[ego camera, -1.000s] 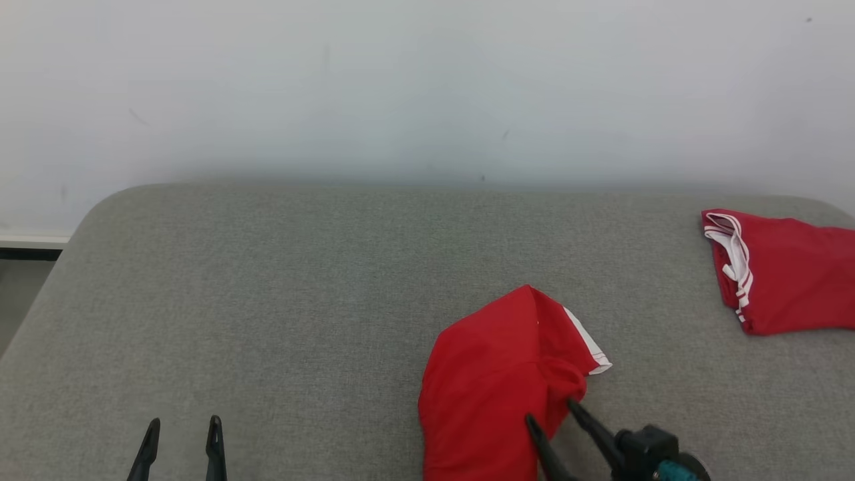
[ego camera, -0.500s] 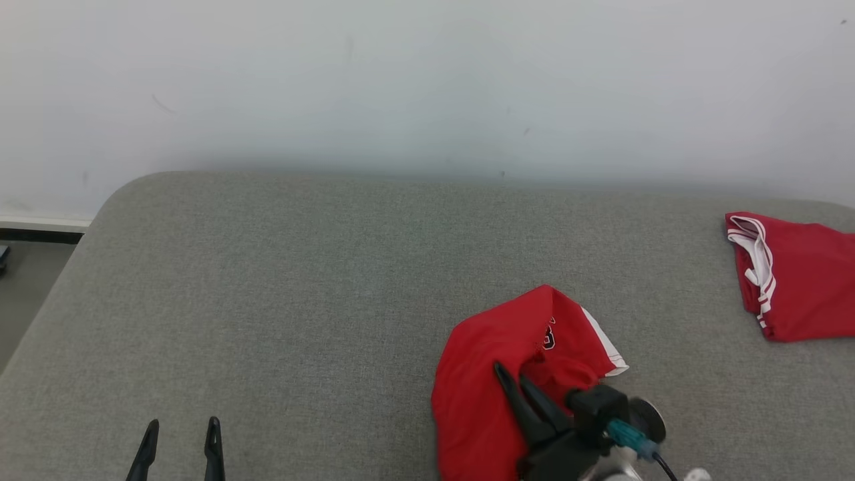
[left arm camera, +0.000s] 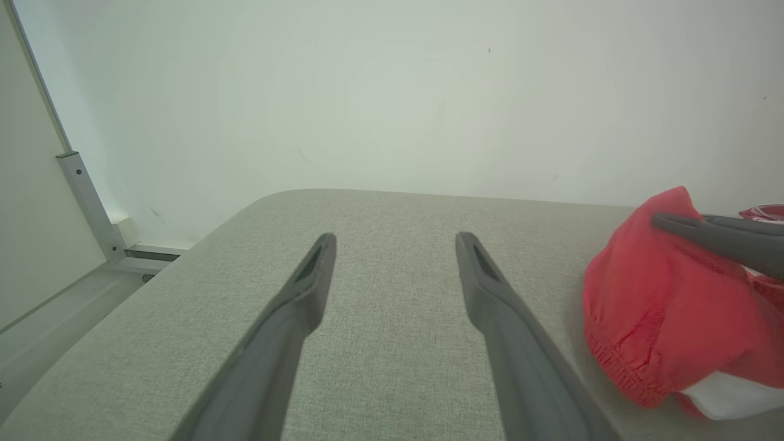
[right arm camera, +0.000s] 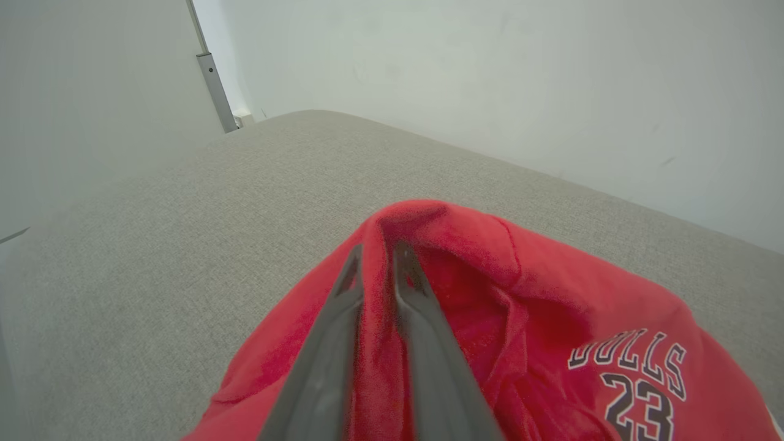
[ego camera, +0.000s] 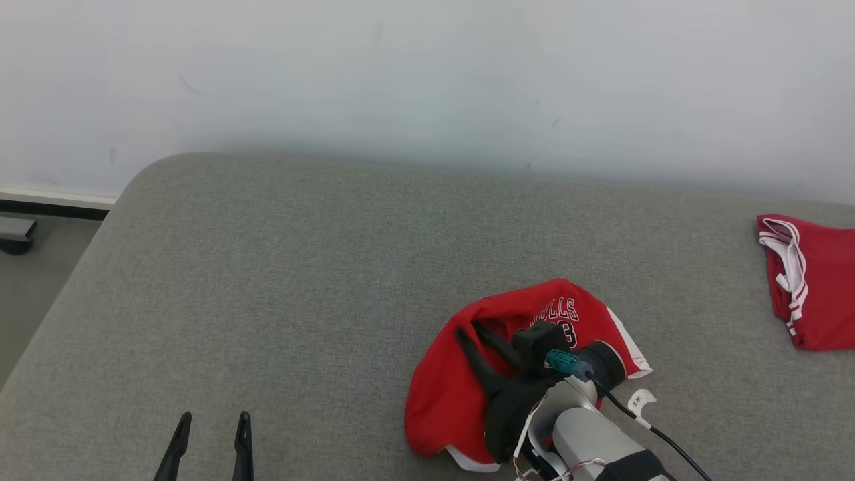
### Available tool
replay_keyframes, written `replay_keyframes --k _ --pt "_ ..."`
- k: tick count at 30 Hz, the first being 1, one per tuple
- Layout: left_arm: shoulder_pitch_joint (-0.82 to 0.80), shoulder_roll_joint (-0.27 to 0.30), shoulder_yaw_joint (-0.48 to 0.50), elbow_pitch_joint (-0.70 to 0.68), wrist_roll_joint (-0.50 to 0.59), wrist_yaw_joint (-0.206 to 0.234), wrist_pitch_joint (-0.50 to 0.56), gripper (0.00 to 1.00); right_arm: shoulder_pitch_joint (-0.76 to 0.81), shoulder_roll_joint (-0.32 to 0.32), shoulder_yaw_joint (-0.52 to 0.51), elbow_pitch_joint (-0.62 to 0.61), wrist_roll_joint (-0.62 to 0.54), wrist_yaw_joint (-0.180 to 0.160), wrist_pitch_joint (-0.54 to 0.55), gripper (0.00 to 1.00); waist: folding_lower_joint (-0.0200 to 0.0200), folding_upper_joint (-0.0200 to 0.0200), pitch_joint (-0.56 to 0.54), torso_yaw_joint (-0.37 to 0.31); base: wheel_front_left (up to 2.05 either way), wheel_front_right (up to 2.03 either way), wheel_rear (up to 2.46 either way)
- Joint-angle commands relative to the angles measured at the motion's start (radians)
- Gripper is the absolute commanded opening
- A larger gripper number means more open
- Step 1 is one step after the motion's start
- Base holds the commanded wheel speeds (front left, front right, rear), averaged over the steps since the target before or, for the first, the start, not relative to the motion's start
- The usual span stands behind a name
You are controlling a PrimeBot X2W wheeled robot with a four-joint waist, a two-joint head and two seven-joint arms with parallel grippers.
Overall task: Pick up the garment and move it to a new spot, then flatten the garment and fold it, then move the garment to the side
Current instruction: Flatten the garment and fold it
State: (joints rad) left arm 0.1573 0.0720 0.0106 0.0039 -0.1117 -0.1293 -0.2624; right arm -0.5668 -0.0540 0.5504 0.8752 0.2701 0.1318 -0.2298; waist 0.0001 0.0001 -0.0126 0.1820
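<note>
The garment is a crumpled red jersey with white trim and a "BULLS 23" print, lying on the grey padded surface right of centre. My right gripper reaches over it from the lower right. In the right wrist view, my right gripper stands shut on a raised fold of the garment, with red cloth pinched between the fingers. My left gripper is open at the lower left, well apart from the cloth. The left wrist view has my left gripper over bare surface, with the garment to its right.
A second red garment with white trim lies at the right edge of the surface. A white wall rises behind the surface. The surface's rounded left corner drops to the floor. A metal frame post stands by the wall.
My right gripper went from open beside the garment to shut on a fold and moved up and left, lifting the cloth so the print shows. The head camera shifted. The left gripper stayed put.
</note>
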Motion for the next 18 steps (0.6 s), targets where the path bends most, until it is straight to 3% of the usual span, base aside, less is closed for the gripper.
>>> replay_keyframes --k 1,8,18 --pt "-0.01 -0.002 -0.001 0.002 -0.004 -0.001 -0.003 1.0 -0.016 0.005 0.005 0.01 0.02 -0.003 -0.013 1.0 -0.0001 -0.0001 0.0 0.003 0.0 0.0 0.0" --pt "0.011 -0.005 0.014 0.0 0.001 -0.001 -0.003 1.0 -0.013 0.005 0.036 -0.016 0.13 -0.003 -0.035 1.0 -0.0001 -0.0001 -0.016 -0.037 0.0 0.0 0.0" --pt "0.025 -0.008 0.016 -0.007 0.005 -0.001 -0.003 1.0 0.215 -0.144 -0.056 -0.365 0.097 -0.003 -0.035 1.0 -0.0001 -0.0001 -0.034 -0.064 0.0 0.0 0.0"
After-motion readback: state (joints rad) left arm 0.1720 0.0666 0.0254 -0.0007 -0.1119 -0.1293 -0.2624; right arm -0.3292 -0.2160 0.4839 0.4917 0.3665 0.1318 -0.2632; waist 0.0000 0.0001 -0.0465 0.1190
